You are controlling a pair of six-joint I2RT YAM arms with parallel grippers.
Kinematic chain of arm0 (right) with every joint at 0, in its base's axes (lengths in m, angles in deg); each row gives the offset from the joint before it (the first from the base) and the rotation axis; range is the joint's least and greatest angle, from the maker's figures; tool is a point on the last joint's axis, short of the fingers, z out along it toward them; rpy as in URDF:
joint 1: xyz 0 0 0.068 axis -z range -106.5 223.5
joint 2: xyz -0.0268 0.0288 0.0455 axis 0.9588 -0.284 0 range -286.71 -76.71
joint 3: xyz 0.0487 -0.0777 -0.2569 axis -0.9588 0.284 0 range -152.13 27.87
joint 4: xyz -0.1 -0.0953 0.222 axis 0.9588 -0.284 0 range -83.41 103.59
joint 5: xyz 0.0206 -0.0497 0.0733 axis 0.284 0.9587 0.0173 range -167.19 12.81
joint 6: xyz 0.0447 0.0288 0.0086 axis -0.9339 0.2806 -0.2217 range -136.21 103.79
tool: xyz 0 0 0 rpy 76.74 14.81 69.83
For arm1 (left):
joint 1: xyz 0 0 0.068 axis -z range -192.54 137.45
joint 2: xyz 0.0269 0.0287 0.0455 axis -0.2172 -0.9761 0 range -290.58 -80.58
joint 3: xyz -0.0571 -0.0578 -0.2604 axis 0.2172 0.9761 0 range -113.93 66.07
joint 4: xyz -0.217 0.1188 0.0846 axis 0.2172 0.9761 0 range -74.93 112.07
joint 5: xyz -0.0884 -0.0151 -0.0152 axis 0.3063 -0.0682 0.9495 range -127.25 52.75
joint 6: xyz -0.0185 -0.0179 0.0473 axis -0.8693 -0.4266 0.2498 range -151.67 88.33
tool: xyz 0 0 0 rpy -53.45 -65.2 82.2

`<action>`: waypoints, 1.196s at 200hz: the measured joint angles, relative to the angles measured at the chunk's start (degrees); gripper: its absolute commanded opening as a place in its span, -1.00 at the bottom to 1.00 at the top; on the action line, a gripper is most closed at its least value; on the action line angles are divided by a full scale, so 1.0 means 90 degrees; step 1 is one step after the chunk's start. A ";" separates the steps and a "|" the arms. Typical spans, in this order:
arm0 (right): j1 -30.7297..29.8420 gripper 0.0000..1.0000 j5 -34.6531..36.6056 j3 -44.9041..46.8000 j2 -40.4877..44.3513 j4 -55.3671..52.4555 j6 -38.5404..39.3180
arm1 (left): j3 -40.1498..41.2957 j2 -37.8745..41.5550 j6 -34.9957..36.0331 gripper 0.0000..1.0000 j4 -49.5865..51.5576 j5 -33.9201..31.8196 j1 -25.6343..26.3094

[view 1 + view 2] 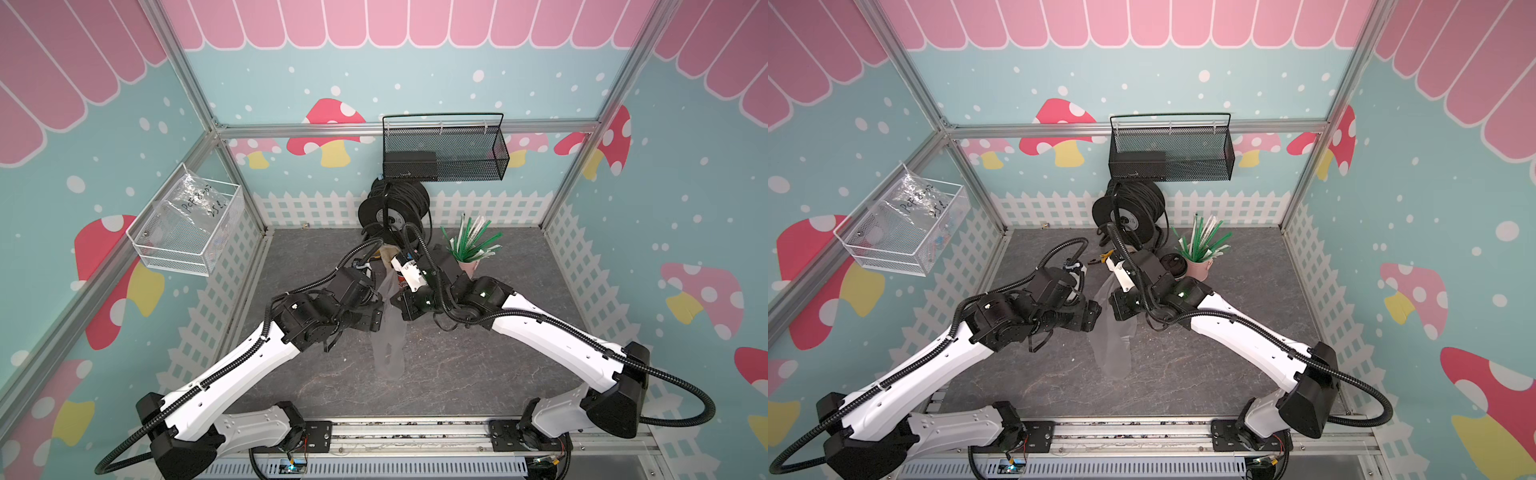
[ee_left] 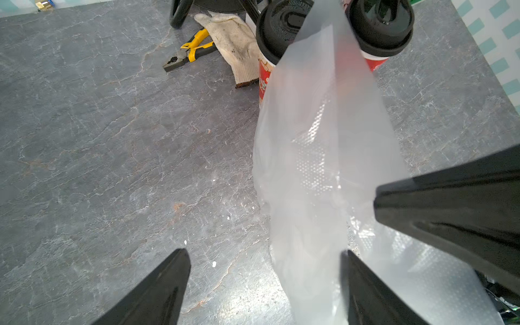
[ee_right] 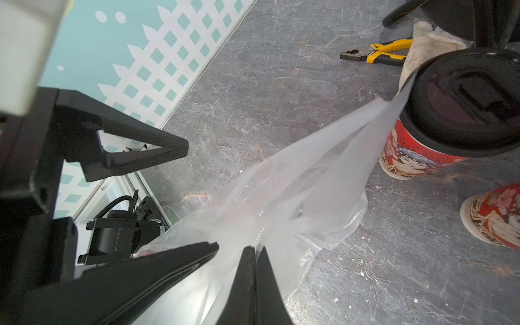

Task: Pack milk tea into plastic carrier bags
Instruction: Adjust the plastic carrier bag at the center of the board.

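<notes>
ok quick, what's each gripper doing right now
left gripper: open, gripping nothing
right gripper: closed, holding the plastic carrier bag

Clear passage: the grey marbled bench (image 1: 478, 374) is bare along its left side, its right side and its front strip.

Obstructions: a black cable reel (image 1: 392, 208) stands at rear centre. Just before it stand 2 red-orange paper cups with black domed lids (image 2: 273, 31) (image 2: 382, 28), with a pink cup of green-white straws (image 1: 469, 266) just beside them. Yellow-handled pliers (image 2: 188, 52) and a white knit glove (image 2: 233, 42) lie at the reel's foot. A thin transparent plastic bag (image 1: 390, 353) hangs between the 2 black-and-white arms (image 1: 249, 365) (image 1: 552, 328), closing that gap.
</notes>
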 measured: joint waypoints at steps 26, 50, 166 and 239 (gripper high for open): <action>0.0034 -1.00 -0.0002 0.0002 -0.0005 0.0000 -0.0002 | -0.0005 -0.0175 0.0078 0.60 -0.0002 -0.0017 0.0000; 0.0041 -1.00 -0.0005 0.0002 -0.0005 0.0002 0.0000 | -0.0002 -0.0335 0.0129 0.45 0.0000 -0.0172 0.0000; 0.0177 -1.00 -0.0010 0.0236 -0.0002 0.0063 0.0022 | 0.0512 0.0447 -0.0189 -0.77 -0.0384 -0.0119 -0.0357; 0.0177 -1.00 -0.0017 0.0296 0.0053 0.0185 0.0024 | 0.1122 0.0981 -0.0617 -0.15 -0.0945 0.0908 -0.1071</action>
